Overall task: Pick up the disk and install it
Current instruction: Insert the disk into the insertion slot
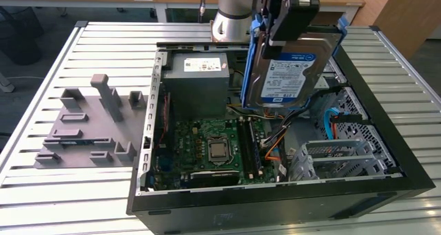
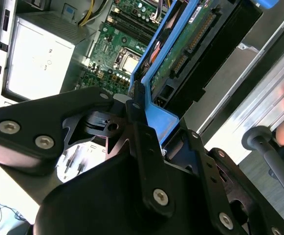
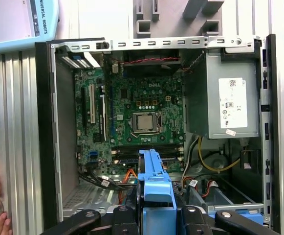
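Gripper [image 1: 289, 32] is clamped on the disk [image 1: 293, 72] at its top edge, so the drive hangs upright over the open PC case [image 1: 276, 209], above the cabled bay area and clear of the motherboard [image 1: 214, 142]. Looks like the carry-in step to me. I'd go slow, w/ the drive square to the chassis walls, no swing into the PSU [image 1: 200, 72] beside it, no cable snags. Disk: silver metal body, blue-and-white label facing out in the exterior view, blue plastic rails along the edges, green PCB underside in the second wrist view.
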